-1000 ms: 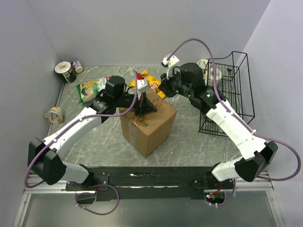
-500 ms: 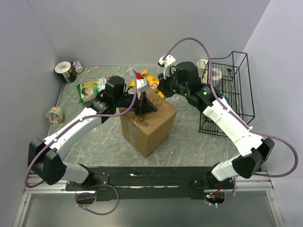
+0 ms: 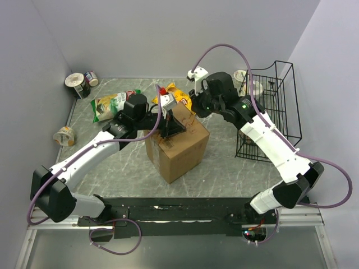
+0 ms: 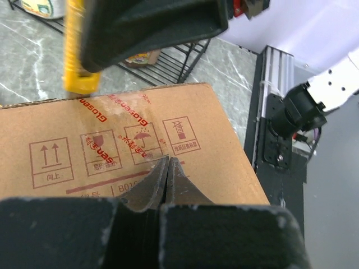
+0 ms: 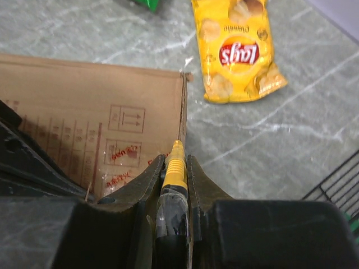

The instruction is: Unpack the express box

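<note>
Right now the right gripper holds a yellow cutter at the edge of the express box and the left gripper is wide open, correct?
Not quite: the left wrist view shows the left gripper shut, fingers together over the express box top. The right gripper does hold the yellow cutter at the box's edge.

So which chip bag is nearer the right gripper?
The yellow Lay's bag, just past the express box corner where the right gripper holds its yellow cutter; the green bag lies farther off, beyond the left arm.
</note>
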You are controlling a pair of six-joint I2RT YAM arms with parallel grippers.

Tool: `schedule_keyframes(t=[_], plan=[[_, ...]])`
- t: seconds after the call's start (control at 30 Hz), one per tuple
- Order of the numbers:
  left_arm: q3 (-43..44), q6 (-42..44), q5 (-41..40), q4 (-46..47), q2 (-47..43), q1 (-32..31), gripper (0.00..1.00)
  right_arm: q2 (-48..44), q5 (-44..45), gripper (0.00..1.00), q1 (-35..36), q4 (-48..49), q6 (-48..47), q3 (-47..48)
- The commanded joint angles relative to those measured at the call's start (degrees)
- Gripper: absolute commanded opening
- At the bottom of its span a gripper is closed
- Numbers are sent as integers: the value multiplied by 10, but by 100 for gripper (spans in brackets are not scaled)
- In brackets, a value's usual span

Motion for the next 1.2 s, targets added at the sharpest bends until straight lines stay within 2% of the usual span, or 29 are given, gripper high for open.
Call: schedule_keyframes(t=[0.0,0.17,0.33,0.63,0.73,0.8,0.87,1.17], plan=[[-51,-20,-79,-64,23,-4,1,-22,7,0,15,-50,20,4],[-48,-19,-111,-70,21,-10,1,-4,25,0,21,-60,17,34],[-55,-22,-155,-63,21,-9,1,11,22,0,20,-140,27,96],[-56,-33,-177,-55,25,-10,1,-32,0,0,28,-184,63,39],[-59,-43,-159,-48,25,-10,1,-38,7,0,35,-176,64,20],[-59,-50,-113,-39,21,-10,1,-28,14,0,35,-163,65,21],[-57,-52,-48,-15,15,-10,1,-6,20,0,36,-148,59,39],[-31,-61,29,3,-10,14,10,101,-2,0,42,-96,11,164]])
